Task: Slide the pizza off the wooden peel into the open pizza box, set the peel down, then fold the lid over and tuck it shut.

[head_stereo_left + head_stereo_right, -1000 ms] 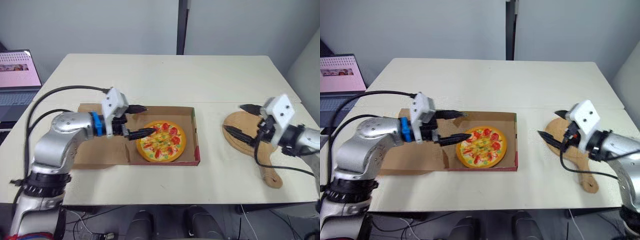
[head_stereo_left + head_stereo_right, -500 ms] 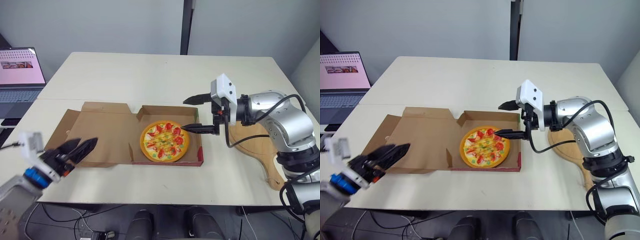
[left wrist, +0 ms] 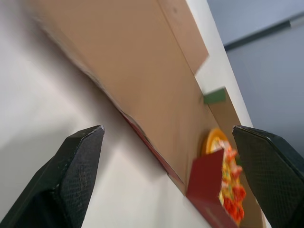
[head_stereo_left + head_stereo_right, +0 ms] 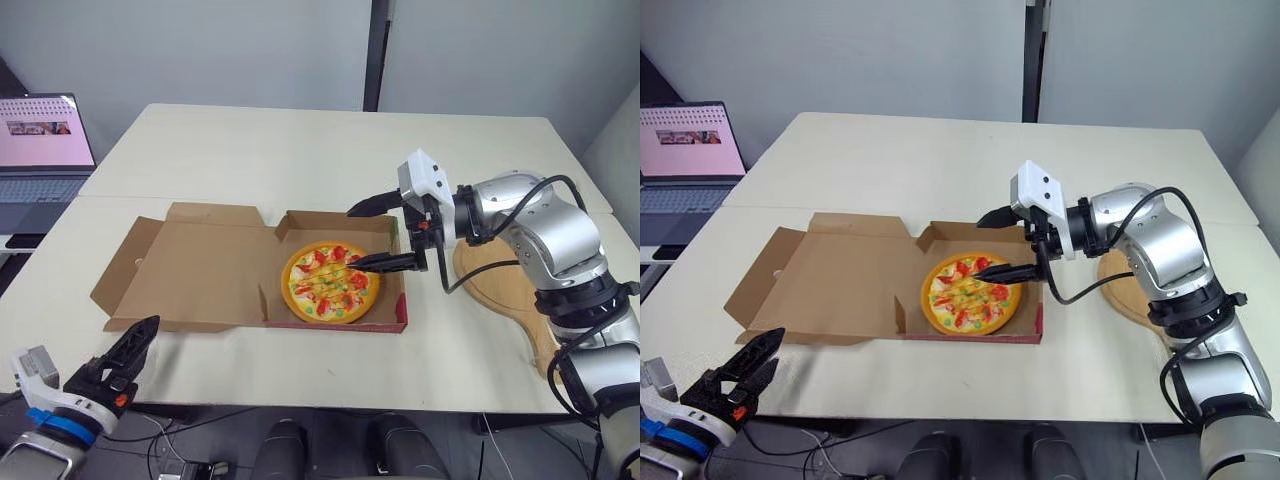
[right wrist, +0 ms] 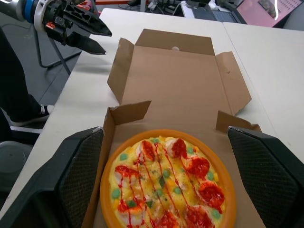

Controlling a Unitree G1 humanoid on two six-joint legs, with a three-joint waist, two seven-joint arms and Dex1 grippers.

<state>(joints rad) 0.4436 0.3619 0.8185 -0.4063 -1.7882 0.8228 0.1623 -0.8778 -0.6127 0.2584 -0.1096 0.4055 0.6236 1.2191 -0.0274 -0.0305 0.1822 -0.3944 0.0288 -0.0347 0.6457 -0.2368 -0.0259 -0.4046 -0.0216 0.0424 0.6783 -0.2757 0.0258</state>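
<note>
At the middle of the counter [image 4: 300, 170] the pizza [image 4: 330, 282] sits in the 3 o'clock half of the box [image 4: 340, 325]. The lid [image 4: 190, 265] lies flat and open toward 9 o'clock. The peel [image 4: 495, 295] is down on the counter at 3 o'clock, under my right arm, so I reckon only the fold and tuck are left.

My right tool [image 4: 351, 239] hovers at the box's 3 o'clock end, fingers spread wide, the lower one over the pizza's edge. My left tool [image 4: 775, 348] is down by the counter's 7 o'clock corner, also spread, holding nothing and close to the lid's near corner.

Handling-wise, the lid looks like thin cardboard: light, bendy, happy to crease in the wrong spot. I'd pinch it at the free 9 o'clock edge near the middle, not on a corner flap, and swing it over on its hinge crease. The whole box probably weighs next to nothing, so it may skid. Steadying the base wall with the right tool seems smart.
</note>
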